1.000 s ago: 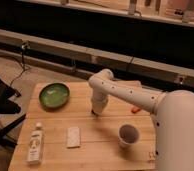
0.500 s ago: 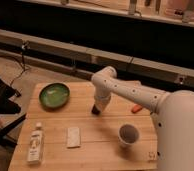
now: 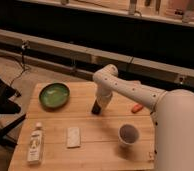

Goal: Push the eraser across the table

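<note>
The light-wood table [image 3: 90, 126] stands in the middle of the camera view. My white arm reaches in from the right and bends down to the table's middle. My gripper [image 3: 96, 108] is a dark tip low over the wood, right of the green bowl. The eraser is a small dark block, and I cannot tell it apart from the dark gripper tip; it may be right at the tip or hidden under it.
A green bowl [image 3: 54, 95] sits at the back left. A white cup [image 3: 128, 134] stands at the front right. A pale flat pad [image 3: 73, 137] and a white bottle [image 3: 36, 144] lie at the front left. A small orange thing [image 3: 137, 107] lies right of the gripper. A dark chair [image 3: 0, 107] stands left of the table.
My arm's bend has shifted slightly right and up. The gripper tip stays at almost the same spot in the table's middle. The other objects have not moved.
</note>
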`<state>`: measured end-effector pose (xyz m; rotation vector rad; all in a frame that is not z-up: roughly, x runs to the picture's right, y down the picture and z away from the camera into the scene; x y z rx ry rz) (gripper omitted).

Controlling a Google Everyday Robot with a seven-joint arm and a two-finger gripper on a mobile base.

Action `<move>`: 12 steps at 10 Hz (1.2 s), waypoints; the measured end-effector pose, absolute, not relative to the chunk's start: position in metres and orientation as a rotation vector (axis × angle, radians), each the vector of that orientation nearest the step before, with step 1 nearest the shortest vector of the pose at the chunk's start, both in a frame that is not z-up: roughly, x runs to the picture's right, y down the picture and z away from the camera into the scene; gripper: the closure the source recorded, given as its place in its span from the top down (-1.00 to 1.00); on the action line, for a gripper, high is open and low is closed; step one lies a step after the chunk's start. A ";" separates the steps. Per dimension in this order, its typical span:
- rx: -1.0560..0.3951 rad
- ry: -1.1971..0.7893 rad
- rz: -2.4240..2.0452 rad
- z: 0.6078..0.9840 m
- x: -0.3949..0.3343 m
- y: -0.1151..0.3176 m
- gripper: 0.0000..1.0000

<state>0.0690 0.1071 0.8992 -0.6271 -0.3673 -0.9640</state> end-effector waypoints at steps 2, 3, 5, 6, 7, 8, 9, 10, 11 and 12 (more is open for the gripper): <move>-0.634 -0.360 -0.961 0.905 0.071 0.107 -1.00; -0.638 -0.358 -0.958 0.908 0.072 0.108 -1.00; -0.646 -0.356 -0.952 0.912 0.074 0.110 -1.00; -0.649 -0.360 -0.954 0.915 0.071 0.111 -1.00; -0.651 -0.364 -0.959 0.917 0.068 0.112 -1.00; -0.653 -0.370 -0.965 0.919 0.064 0.112 -1.00; -0.656 -0.373 -0.967 0.921 0.063 0.113 -1.00; -0.662 -0.377 -0.971 0.923 0.062 0.114 -1.00; -0.662 -0.381 -0.973 0.924 0.060 0.114 -1.00; -0.663 -0.383 -0.974 0.925 0.059 0.115 -1.00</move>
